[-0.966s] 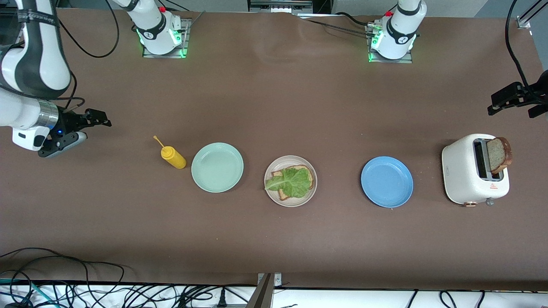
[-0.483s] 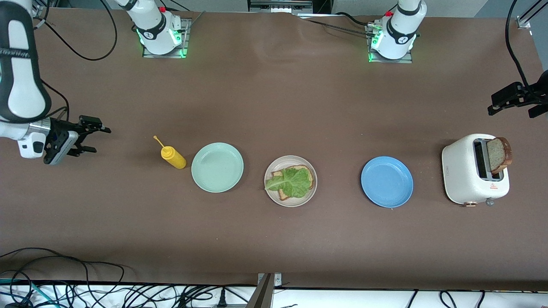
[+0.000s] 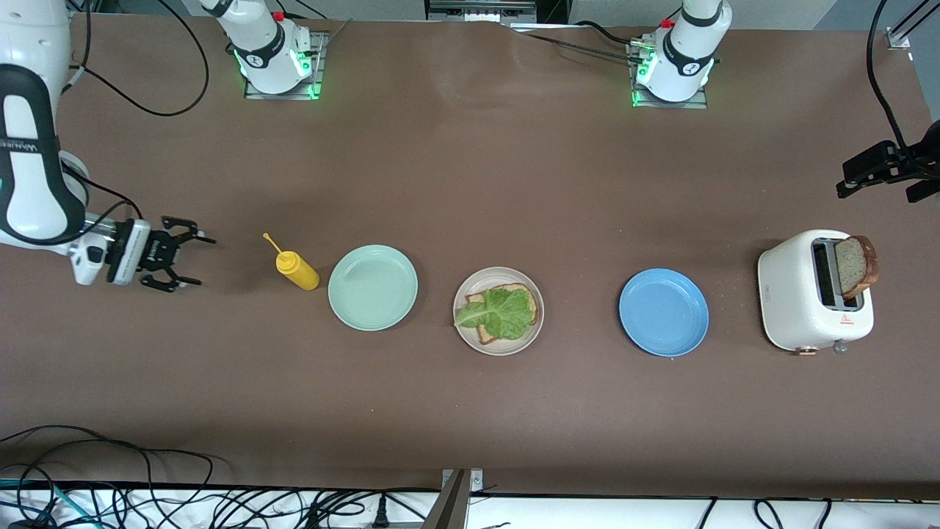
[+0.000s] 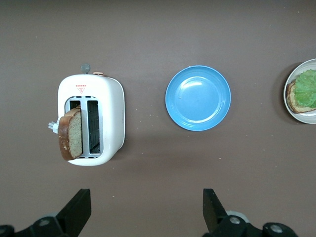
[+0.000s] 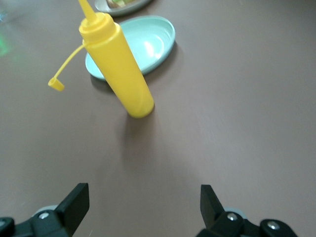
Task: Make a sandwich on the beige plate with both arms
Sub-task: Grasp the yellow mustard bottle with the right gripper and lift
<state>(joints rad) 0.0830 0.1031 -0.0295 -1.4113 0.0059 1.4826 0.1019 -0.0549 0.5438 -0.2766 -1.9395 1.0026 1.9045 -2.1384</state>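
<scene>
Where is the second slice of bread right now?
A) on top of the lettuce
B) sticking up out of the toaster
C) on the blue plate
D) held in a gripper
B: the slice stands in a slot of the toaster, while the blue plate holds nothing and the lettuce lies uncovered.

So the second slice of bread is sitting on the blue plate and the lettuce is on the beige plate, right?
Not quite. The front view shows the blue plate bare; the second slice of bread stands in the toaster. The lettuce is on the beige plate, as you said.
</scene>
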